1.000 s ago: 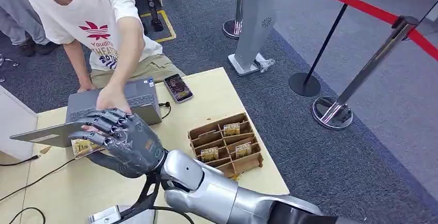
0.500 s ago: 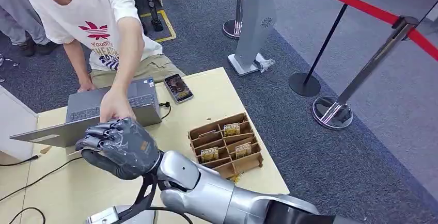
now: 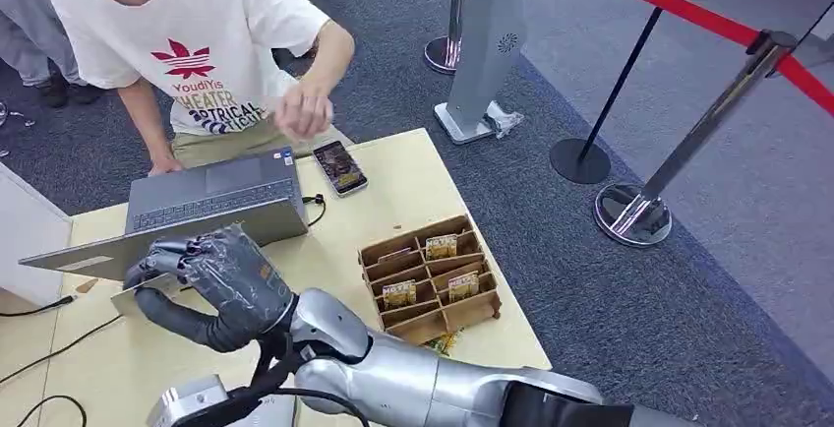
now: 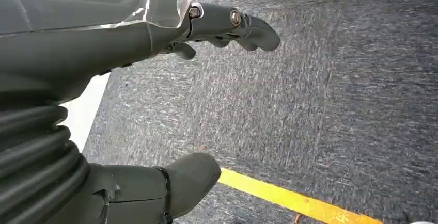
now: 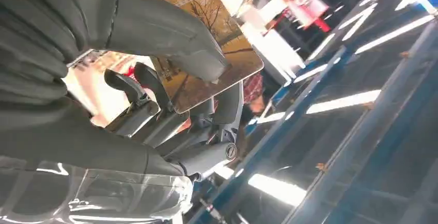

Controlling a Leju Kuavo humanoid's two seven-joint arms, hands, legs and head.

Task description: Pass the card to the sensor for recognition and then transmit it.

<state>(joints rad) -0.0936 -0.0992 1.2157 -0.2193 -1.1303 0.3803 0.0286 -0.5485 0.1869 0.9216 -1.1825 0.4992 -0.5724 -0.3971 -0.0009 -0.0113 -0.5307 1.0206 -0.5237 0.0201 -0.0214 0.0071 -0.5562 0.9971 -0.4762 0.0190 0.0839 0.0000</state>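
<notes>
While the right arm reaches across from below in the head view, the right hand point(image 3: 211, 274) sits over the near-left part of the pale wooden worktop point(image 3: 413, 186), its dark fingers curled in, just in front of the open grey laptop point(image 3: 211, 201). A thin edge of the card point(image 3: 138, 294) juts out beneath the fingers on the hand's left. A person point(image 3: 197, 43) in a white printed T-shirt leans over the far edge of the worktop, one hand point(image 3: 303, 110) raised above the laptop's far right corner and apart from the robot. A smartphone point(image 3: 340, 167) lies flat beside the laptop. Right of the robot's hand stands a brown cardboard divider tray point(image 3: 430, 274) with several small cards upright in its compartments. Black cables trail over the left of the worktop. Beyond it, on grey carpet, stand a silver floor stand point(image 3: 487, 43) and chrome posts with a red belt point(image 3: 688, 9).

Seen from the left wrist, the left hand point(image 4: 129, 79) hangs over grey carpet crossed by a yellow line point(image 4: 289, 201); thumb and fingers stand well apart with nothing between them.

From the right wrist, the right hand point(image 5: 155, 105) clamps the card point(image 5: 206, 59): the thumb presses one printed face and the darker fingers back the other. Ceiling lights run behind.
</notes>
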